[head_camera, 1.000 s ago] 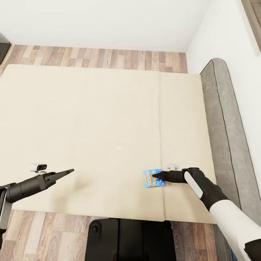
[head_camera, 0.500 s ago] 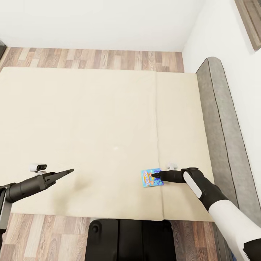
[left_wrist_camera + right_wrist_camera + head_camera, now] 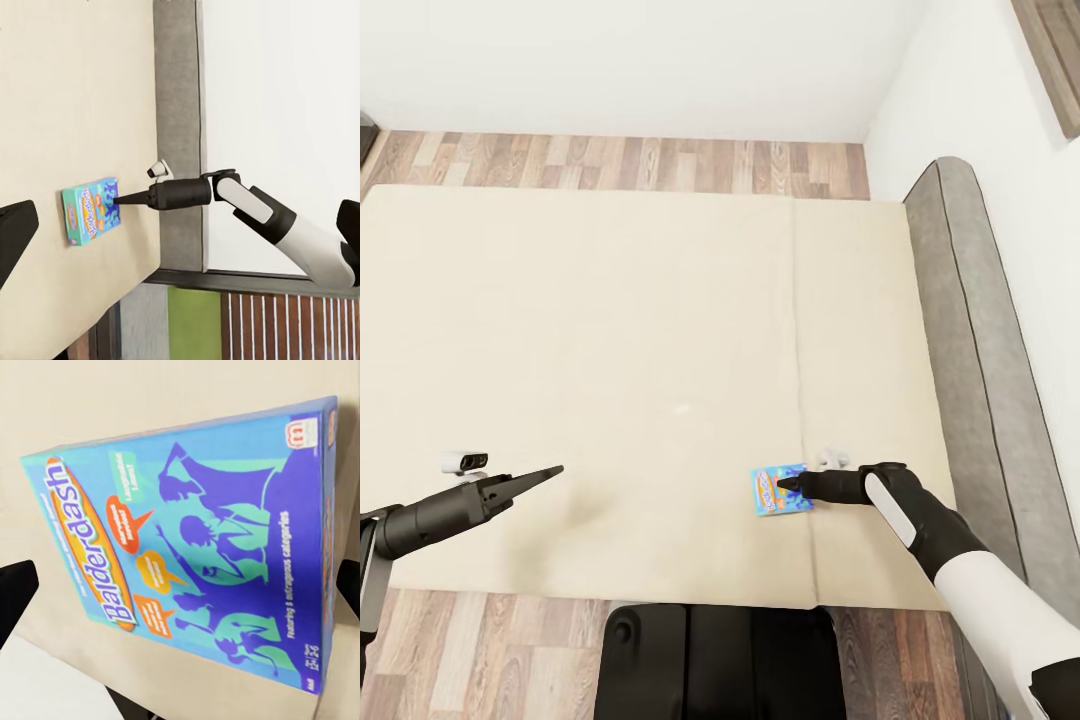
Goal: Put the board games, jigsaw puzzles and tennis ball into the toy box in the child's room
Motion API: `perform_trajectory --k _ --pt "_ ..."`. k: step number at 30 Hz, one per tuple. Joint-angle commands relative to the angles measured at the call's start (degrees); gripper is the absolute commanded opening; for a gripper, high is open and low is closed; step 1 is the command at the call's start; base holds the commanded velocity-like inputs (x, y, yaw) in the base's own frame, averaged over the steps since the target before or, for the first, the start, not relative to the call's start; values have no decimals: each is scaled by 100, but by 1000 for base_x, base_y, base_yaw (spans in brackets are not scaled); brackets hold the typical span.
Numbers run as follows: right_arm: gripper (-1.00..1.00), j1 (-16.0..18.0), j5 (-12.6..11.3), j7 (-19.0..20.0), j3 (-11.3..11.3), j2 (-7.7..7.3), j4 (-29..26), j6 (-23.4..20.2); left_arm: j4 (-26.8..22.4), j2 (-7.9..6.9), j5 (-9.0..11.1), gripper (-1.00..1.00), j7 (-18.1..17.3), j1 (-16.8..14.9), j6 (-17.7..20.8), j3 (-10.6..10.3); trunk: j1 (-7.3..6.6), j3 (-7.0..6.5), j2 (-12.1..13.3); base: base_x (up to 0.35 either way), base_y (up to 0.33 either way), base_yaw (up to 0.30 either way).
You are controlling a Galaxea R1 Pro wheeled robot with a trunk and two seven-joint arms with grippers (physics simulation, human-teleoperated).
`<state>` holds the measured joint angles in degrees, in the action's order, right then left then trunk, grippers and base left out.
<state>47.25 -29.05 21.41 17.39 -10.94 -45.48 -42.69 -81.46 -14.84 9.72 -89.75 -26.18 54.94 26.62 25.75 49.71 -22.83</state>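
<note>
A blue, colourfully printed board game [image 3: 768,502] lettered Balderdash lies flat on the beige bed [image 3: 610,330], near its front edge and close to the mattress seam. My right gripper [image 3: 784,484] hovers low over the game, open, its fingers [image 3: 15,592] standing wide on either side of the box [image 3: 217,547] without touching it. The left wrist view sees the same game [image 3: 90,210] with the right gripper [image 3: 120,201] pointing at it. My left gripper [image 3: 552,471] is open and holds nothing, over bare mattress far to the left.
A grey padded headboard [image 3: 970,330] runs along the bed's right side against the white wall. Wood-plank floor [image 3: 630,160] lies beyond the bed's far edge. My dark base [image 3: 720,660] stands against the bed's near edge.
The head view shifted slightly a second ago and then settled. Both arms and the board game have held their places relative to each other.
</note>
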Motion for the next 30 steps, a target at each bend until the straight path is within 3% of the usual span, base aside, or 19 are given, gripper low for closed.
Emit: perform_trajectory --k 1,30 --pt "100 3 5 13 14 -5 -3 -14 -1 -1 -6 100 -25 -2 61 1 3 6 -9 0 5 0" --pt "100 3 3 21 10 -5 22 -21 -1 -11 -5 100 -25 -2 65 6 3 0 -9 0 93 -4"
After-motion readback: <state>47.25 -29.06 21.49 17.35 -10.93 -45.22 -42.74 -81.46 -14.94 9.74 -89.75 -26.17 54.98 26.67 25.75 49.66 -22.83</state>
